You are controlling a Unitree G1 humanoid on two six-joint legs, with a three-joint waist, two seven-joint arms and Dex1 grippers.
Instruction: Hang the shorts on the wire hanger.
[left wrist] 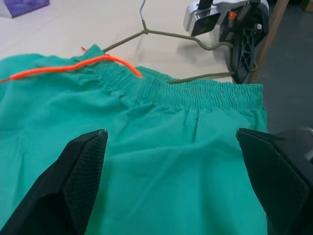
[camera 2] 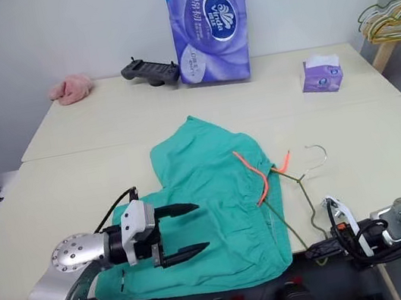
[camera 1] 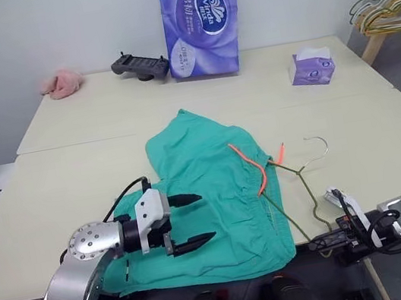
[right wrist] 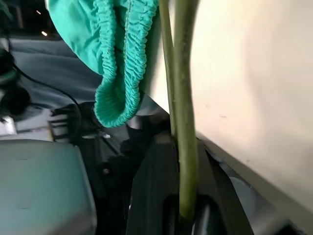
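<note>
Head view: a purple tissue pack [camera 1: 202, 22] marked "Vinda" – probably – stands at the table's [camera 1: 79, 209] back; the shorts [camera 1: 208, 195] lie flat, left gripper [camera 1: 186, 222] spread wide above them. Right wrist view: the right gripper [right wrist: 183, 215] is clenched on the wire hanger [right wrist: 183, 122] at the table edge.

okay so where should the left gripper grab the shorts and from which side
Take the gathered waistband at its near end, coming from above the fabric: the shorts lie flat, and the left gripper hangs open over them, pointing that way. That end lies beside the hanger, which the right gripper pinches.
</note>
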